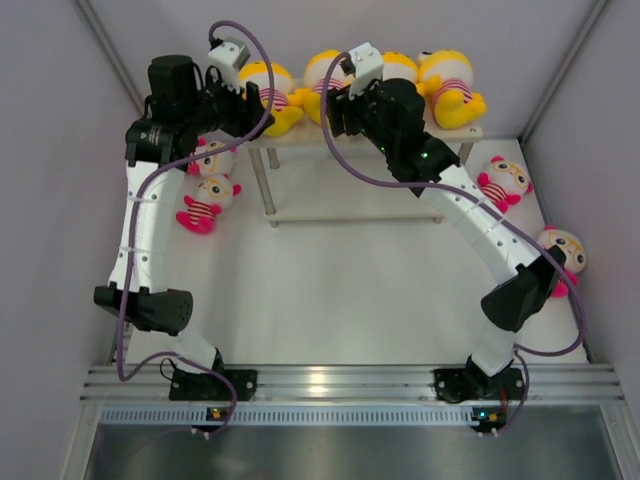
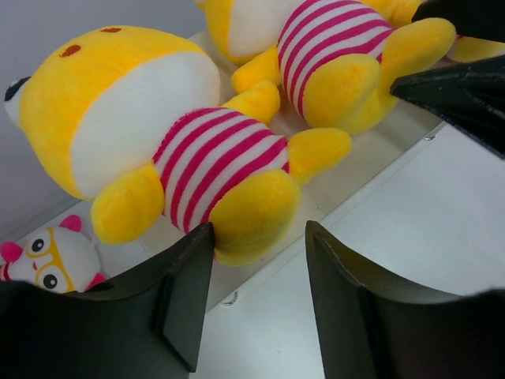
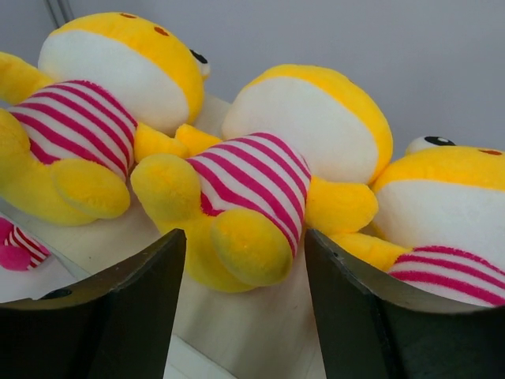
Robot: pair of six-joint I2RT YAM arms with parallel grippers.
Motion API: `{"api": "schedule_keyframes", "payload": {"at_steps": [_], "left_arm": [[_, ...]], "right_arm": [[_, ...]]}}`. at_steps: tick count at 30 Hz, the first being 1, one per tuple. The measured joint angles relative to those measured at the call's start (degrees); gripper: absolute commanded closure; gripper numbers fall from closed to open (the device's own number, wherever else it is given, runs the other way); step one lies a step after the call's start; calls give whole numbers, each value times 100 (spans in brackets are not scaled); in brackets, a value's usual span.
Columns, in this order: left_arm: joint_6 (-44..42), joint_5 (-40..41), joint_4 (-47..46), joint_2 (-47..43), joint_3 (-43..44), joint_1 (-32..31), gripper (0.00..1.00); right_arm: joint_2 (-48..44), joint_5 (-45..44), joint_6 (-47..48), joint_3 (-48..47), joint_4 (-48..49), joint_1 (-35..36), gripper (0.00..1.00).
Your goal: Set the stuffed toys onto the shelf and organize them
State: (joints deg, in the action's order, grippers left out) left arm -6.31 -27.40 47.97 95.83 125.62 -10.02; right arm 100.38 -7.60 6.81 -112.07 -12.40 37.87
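Several yellow stuffed toys lie in a row on the top board of the shelf (image 1: 352, 212). My left gripper (image 1: 252, 106) is at the leftmost yellow toy (image 1: 272, 92). In the left wrist view this gripper (image 2: 259, 229) is open, and that toy (image 2: 181, 158) has its foot at the left fingertip (image 2: 193, 260). My right gripper (image 1: 336, 106) stands open in front of the second yellow toy (image 3: 260, 181), whose foot is just beyond the fingertips (image 3: 162, 260). Two pink-limbed toys (image 1: 207, 203) lie on the table left of the shelf. Two more (image 1: 503, 181) lie to its right.
The shelf's lower board is bare in the top view. White enclosure walls stand close behind and beside the shelf. One pink toy (image 1: 565, 250) lies by the right arm's elbow near the right wall. A pink toy's face (image 2: 51, 257) shows below the shelf's left end.
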Motion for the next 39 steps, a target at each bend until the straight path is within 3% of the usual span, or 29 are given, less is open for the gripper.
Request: {"api": "schedule_keyframes", "payload": {"at_steps": [3,6,10,14,26,35,39], "left_arm": [[-157,2,-26,37,-4,0,56],[-389,-35,-81,26,-48,0,59],[-761,-181,-160,-50,-313,0,69],[-1156,-284,-181,-101,-455,0,100],[-2151,-1121,-295,-308,-791,125,100],[-2317,-1792,-299,-308,-831,529,100],[-2402,-1943,-302,-306,-885,632,100]], "right_arm": [[0,15,-35,7,37,-20,57],[-2,70,-57,22,70,-61,69],[-26,267,-39,120,114,-190,79],[-133,522,28,302,129,-317,82],[-459,898,262,420,24,-396,83],[-612,1016,271,448,-13,-439,67],[-612,1067,275,448,-48,-439,66]]}}
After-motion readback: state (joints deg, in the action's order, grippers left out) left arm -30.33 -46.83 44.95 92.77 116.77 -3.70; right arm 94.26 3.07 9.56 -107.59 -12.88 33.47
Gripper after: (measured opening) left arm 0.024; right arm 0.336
